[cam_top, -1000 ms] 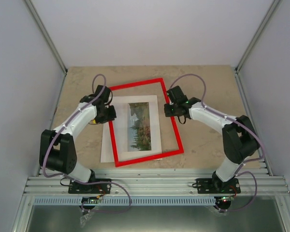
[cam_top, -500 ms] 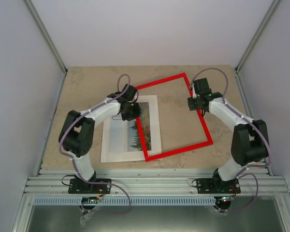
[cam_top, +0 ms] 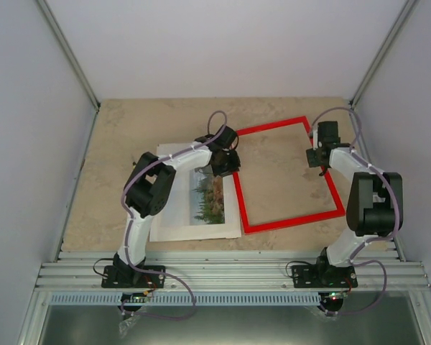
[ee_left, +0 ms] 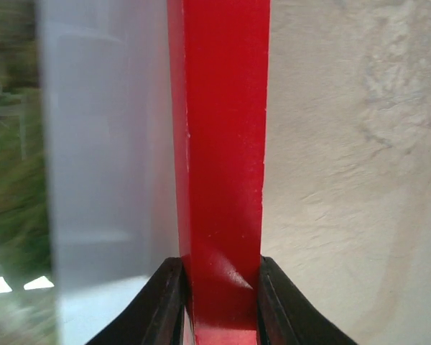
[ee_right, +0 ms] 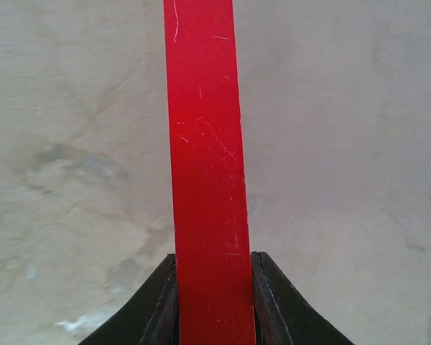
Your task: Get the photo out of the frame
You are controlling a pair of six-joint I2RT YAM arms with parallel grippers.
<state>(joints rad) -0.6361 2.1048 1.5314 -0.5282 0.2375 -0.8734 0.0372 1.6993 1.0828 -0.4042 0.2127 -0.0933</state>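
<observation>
- So, our left gripper (cam_top: 230, 162) is pinched narrow on the thin bright red rectangular picture frame (cam_top: 294, 220). It grips the side bar closest to the print.
- In that wrist view we see the black fingers (ee_left: 161, 309) pressed flat against both sides of the red bar (ee_left: 223, 144).
- Our right gripper (cam_top: 317, 154) is clamped just as tight on the opposite side bar, with its fingers (ee_right: 161, 302) hugging the frame (ee_right: 205, 144).
- The frame stretches between the two grippers, and through its opening we only get beige stone-look tabletop (cam_top: 115, 144).
- The rectangular paper landscape photo (cam_top: 207, 194) has green trees and reddish ground. It lies flat just outside the left gripper, on the side away from the right gripper, clear of the frame's opening.
- A wide white sheet (cam_top: 169, 212) borders the photo, and its edge runs right along the bar in the left gripper.
- We can't tell whether that bar rests on the sheet or hangs above it.
</observation>
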